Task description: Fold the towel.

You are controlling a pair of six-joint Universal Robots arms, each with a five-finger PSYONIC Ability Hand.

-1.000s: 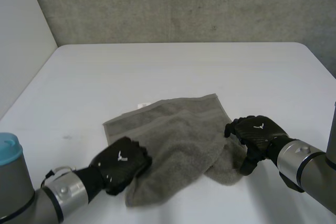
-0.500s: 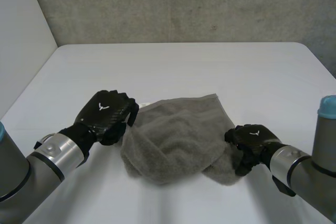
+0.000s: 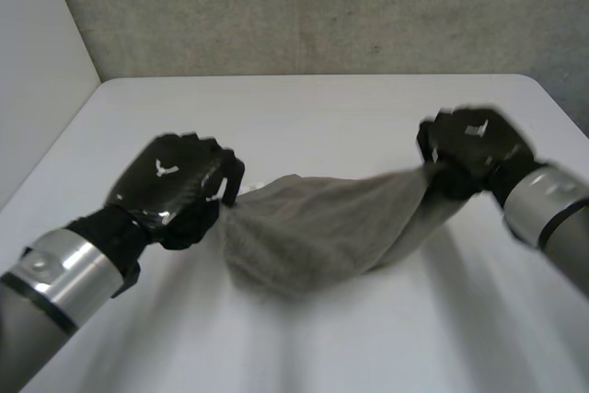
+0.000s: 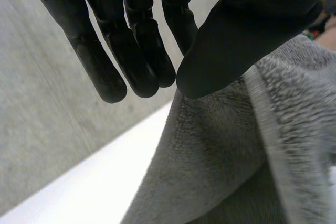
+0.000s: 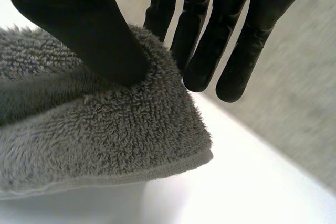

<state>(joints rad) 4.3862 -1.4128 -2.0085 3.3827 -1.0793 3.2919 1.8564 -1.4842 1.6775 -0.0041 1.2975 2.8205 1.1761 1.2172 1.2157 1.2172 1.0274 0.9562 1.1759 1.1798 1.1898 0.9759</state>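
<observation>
**While the towel spans both hands, its long axis runs side to side**

The towel [image 3: 317, 227] hangs between your two hands above the white table [image 3: 304, 108], sagging in the middle. Your left hand [image 3: 175, 186] pinches one end between its thumb and straight fingers. Your right hand [image 3: 474, 146] pinches the other end the same way and sits higher in the head view. Since each hand holds an end, the fold likely means carrying one end across to the other.

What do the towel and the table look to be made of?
The towel looks like grey terry cloth, probably cotton: fuzzy looped pile with a flat woven hem. The table looks smooth and white with an even surface, maybe laminate or painted board; I cannot tell which.
</observation>
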